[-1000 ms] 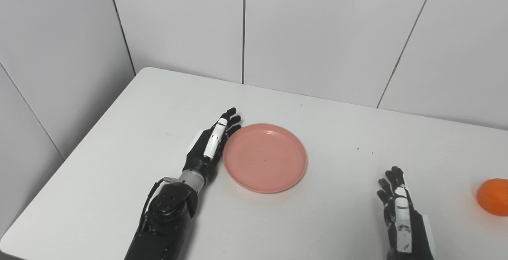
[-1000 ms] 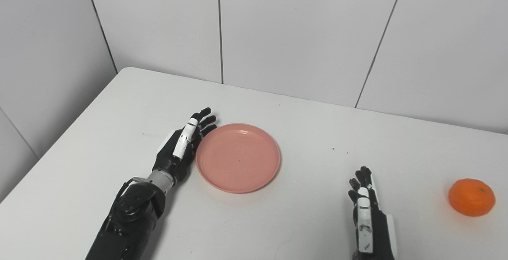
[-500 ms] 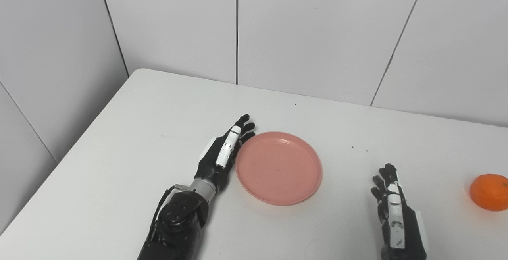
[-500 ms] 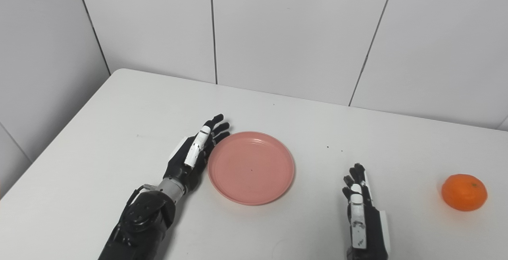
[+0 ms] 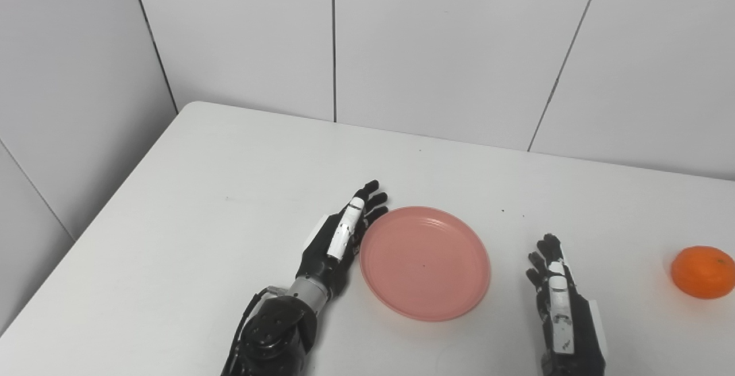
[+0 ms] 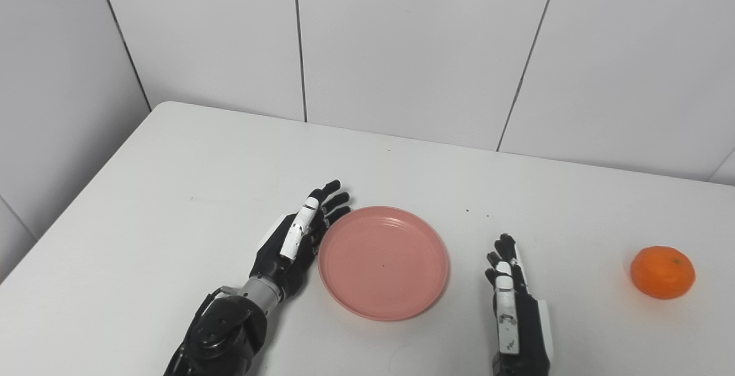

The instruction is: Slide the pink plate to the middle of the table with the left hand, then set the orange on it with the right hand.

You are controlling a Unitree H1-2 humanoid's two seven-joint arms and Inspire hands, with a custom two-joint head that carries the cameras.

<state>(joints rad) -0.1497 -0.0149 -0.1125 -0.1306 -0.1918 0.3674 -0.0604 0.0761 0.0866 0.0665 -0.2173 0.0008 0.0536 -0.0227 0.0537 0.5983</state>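
The pink plate [image 5: 425,262] lies flat on the white table [image 5: 229,181], near its middle and toward the front. My left hand [image 5: 339,238] is open with its fingers straight. It stands on edge against the plate's left rim and holds nothing. My right hand [image 5: 560,301] is open and empty, resting on the table just right of the plate, a small gap from its rim. The orange [image 5: 703,271] sits alone on the table far to the right, well clear of my right hand. The same scene shows in the right eye view, with the plate [image 6: 383,261] and the orange [image 6: 662,272].
A white panelled wall [image 5: 448,49] runs behind the table's back edge and along its left side. A few small dark specks [image 5: 503,211] dot the tabletop behind the plate. Bare table lies between my right hand and the orange.
My left hand has pushed the plate to the right across the table, closer to my right hand. The camera has shifted a little. The right hand and the orange have stayed put.
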